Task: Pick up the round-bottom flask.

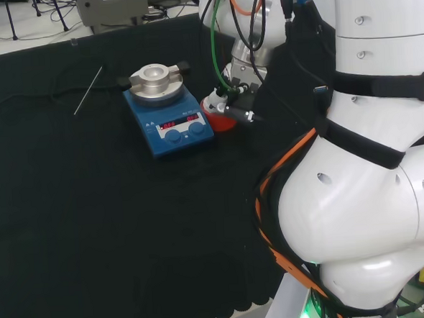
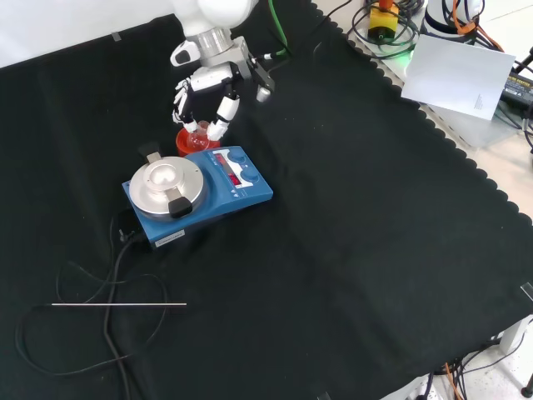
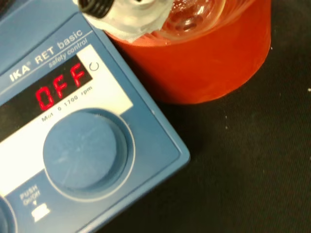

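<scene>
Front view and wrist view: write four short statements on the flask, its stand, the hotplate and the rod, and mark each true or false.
1. The flask sits in a red stand. True.
2. The stand is on the hotplate. False: it stands on the cloth beside it.
3. The hand hovers over the flask. True.
4. The thin rod lies across the hotplate. False: it lies on the cloth, apart from it.

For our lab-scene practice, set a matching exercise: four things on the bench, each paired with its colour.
Things:
1. stirrer
2. stand
3. rod
4. cloth

Colours:
A. black
B. red
C. blue
D. pale, thin

Pairs: 1-C, 2-B, 3-D, 4-A
</scene>
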{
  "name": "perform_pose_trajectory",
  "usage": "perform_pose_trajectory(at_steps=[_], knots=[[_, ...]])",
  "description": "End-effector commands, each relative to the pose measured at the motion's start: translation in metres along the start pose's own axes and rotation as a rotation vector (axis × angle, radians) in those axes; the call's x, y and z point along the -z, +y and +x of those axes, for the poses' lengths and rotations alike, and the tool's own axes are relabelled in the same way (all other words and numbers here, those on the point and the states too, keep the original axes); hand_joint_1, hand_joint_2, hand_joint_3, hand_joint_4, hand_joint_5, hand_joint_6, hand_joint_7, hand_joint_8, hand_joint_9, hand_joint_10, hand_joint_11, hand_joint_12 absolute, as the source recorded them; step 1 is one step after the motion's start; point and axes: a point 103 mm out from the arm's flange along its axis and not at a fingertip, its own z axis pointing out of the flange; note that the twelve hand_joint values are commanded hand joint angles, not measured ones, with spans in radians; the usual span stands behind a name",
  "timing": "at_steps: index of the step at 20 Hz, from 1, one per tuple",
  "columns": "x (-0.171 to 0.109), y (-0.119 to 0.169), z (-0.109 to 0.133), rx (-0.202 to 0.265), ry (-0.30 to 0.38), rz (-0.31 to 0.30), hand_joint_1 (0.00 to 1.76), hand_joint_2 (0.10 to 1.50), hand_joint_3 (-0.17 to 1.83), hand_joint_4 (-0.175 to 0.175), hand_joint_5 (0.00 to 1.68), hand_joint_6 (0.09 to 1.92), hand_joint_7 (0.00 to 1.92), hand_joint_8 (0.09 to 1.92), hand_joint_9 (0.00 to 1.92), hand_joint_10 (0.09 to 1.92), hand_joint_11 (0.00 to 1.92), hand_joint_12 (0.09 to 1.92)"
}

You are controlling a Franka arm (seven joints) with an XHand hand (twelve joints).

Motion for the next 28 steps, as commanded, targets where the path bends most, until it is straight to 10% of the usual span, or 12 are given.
perform_pose_trajectory(at_steps=[1, 15, 19, 28], knots=[[0.015, 0.009, 0.000, -0.028, 0.020, -0.076, 1.07, 0.94, 0.32, 0.101, 1.03, 0.99, 0.54, 0.61, 0.73, 0.56, 0.26, 1.31], [0.031, -0.001, 0.012, 0.002, -0.046, -0.042, 1.05, 0.84, 0.52, 0.139, 1.01, 1.06, 0.58, 0.60, 0.77, 0.53, 0.32, 1.31], [0.032, 0.009, 0.002, -0.003, -0.171, -0.022, 0.98, 0.65, 0.70, -0.017, 0.67, 0.93, 0.38, 0.64, 0.58, 0.61, 0.16, 1.35], [0.035, 0.032, -0.019, -0.033, -0.219, -0.042, 0.97, 0.57, 0.76, -0.038, 0.57, 0.85, 0.29, 0.66, 0.49, 0.66, 0.08, 1.36]])
